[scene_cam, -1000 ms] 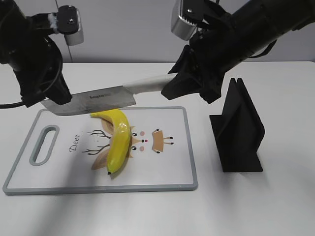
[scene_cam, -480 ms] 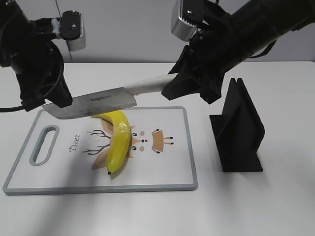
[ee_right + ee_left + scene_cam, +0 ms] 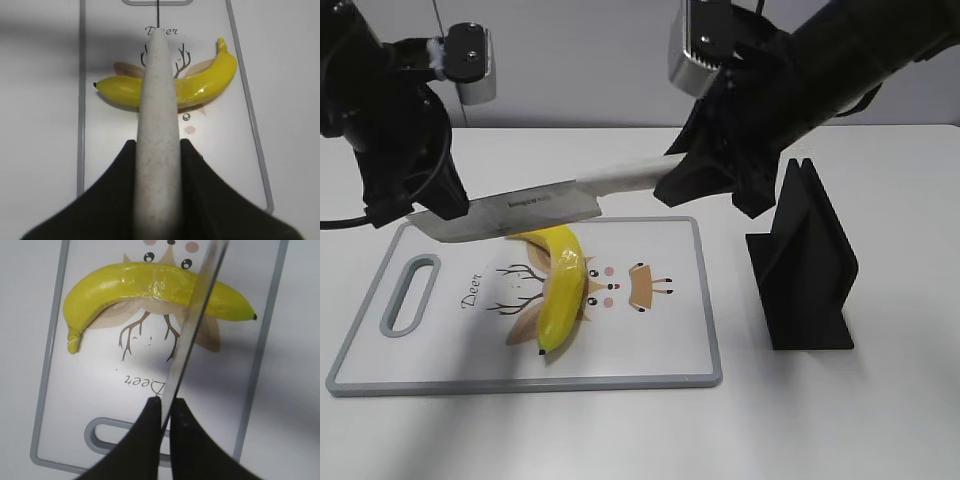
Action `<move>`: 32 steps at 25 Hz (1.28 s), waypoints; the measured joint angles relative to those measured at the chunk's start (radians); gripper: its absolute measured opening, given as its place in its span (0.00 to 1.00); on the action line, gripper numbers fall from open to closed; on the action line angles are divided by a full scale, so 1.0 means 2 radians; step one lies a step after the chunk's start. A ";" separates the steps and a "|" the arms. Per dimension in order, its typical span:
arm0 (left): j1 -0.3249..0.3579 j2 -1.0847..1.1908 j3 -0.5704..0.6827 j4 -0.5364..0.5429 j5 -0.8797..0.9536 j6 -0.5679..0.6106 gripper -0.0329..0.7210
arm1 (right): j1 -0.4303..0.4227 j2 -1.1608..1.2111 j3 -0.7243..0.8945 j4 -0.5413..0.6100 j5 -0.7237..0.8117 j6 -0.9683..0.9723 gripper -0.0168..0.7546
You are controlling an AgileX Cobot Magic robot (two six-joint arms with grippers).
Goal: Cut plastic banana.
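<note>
The yellow plastic banana (image 3: pixel 560 285) lies whole on the white cutting board (image 3: pixel 660 340), also in the left wrist view (image 3: pixel 145 287) and the right wrist view (image 3: pixel 205 82). A kitchen knife (image 3: pixel 520 212) with a pale handle (image 3: pixel 157 125) hangs tilted, handle end higher, above the banana's far end. My right gripper (image 3: pixel 670 180) is shut on the handle. My left gripper (image 3: pixel 445 205) is shut on the blade tip (image 3: pixel 187 355), fingers (image 3: pixel 150 420) pinching it. The blade crosses over the banana, not touching it.
A black knife stand (image 3: pixel 805 265) stands right of the board. The board has a grey rim and a handle slot (image 3: pixel 408 295) at its left end. White table all around.
The knife and both grippers have shifted only slightly; the blade sits a touch lower at the left end. The banana has not moved.
</note>
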 joint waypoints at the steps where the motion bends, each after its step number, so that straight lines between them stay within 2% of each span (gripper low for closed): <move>1: -0.001 0.000 0.000 -0.001 0.000 0.000 0.05 | 0.000 0.000 0.000 -0.017 -0.001 0.004 0.24; 6: -0.005 -0.003 0.000 -0.015 -0.011 0.000 0.05 | 0.001 0.000 -0.001 -0.088 -0.012 0.029 0.24; 16: -0.005 0.001 0.000 -0.017 -0.052 0.002 0.05 | 0.002 0.015 -0.002 -0.117 -0.055 0.031 0.24; 25: -0.003 0.123 -0.001 -0.045 -0.089 0.004 0.05 | 0.002 0.133 -0.003 -0.151 -0.099 0.030 0.24; 32: -0.002 0.130 -0.009 -0.061 -0.093 0.009 0.05 | 0.000 0.151 -0.006 -0.166 -0.113 0.030 0.24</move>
